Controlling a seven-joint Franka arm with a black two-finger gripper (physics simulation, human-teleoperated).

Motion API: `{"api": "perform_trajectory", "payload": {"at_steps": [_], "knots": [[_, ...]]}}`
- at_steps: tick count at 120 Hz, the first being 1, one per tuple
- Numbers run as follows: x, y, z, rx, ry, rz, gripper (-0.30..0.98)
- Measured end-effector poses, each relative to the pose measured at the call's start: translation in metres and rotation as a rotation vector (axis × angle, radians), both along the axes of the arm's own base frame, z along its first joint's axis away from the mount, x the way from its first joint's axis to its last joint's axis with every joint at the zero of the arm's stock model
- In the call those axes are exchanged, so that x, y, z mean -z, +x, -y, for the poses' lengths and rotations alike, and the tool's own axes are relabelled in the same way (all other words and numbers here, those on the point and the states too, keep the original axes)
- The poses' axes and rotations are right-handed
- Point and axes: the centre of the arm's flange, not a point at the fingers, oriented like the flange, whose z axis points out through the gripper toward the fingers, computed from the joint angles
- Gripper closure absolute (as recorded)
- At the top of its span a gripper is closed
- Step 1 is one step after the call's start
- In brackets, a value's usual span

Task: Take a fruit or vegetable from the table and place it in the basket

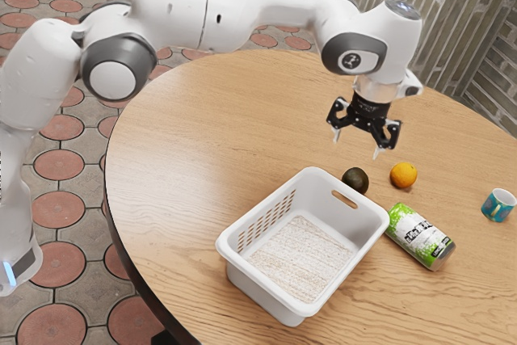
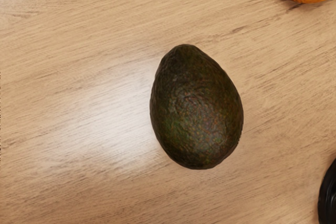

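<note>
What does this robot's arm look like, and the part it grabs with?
The arm is white, with smooth, rounded sections. One large joint has a round white cover ringed in dark grey; near the wrist, a grey cap surrounds a dark emblem. The jaws are black and angular, with slim pale tips.

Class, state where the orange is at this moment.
In the exterior view, the orange rests on the wooden table, just toward that view's right from the dark avocado and beyond the green-and-white can.
</note>
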Motion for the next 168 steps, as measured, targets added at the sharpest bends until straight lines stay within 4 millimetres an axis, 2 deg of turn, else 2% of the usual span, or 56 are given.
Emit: {"api": "perform_trajectory", "payload": {"at_steps": [15,29,44,78,110,141,162,168], "knots": [[0.005,0.005,-0.019,-0.023,-0.030,0.006,0.00],[0.009,0.007,-0.020,-0.072,-0.059,0.007,0.00],[0.042,0.017,-0.013,-0.110,-0.077,-0.025,0.00],[0.062,0.030,-0.019,-0.192,-0.097,0.007,0.00],[0.101,0.046,-0.019,-0.243,-0.123,0.019,0.00],[0.105,0.050,-0.024,-0.277,-0.135,0.041,0.00],[0.119,0.053,-0.022,-0.292,-0.146,0.032,0.00],[0.119,0.054,-0.022,-0.296,-0.149,0.033,0.07]]}}
